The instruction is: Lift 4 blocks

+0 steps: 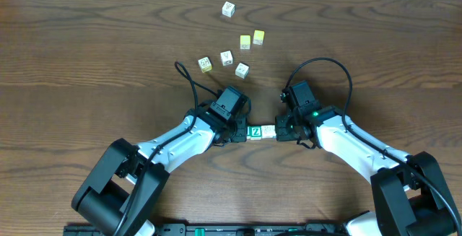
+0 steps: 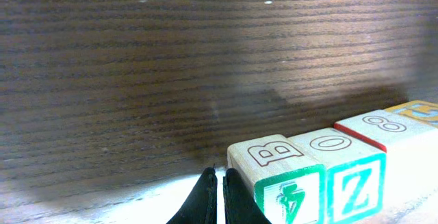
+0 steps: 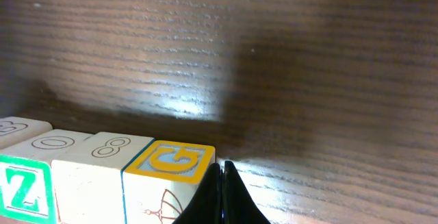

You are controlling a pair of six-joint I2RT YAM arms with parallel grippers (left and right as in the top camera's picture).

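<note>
Wood table (image 1: 86, 34), row of blocks (image 1: 260, 131)

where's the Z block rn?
Overhead, the Z block sits in the row of blocks between the left hand and right hand, second from the left hand's end, beside the B block.

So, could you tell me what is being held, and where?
The row of blocks, squeezed at its ends between the shut left gripper and right gripper.
</note>
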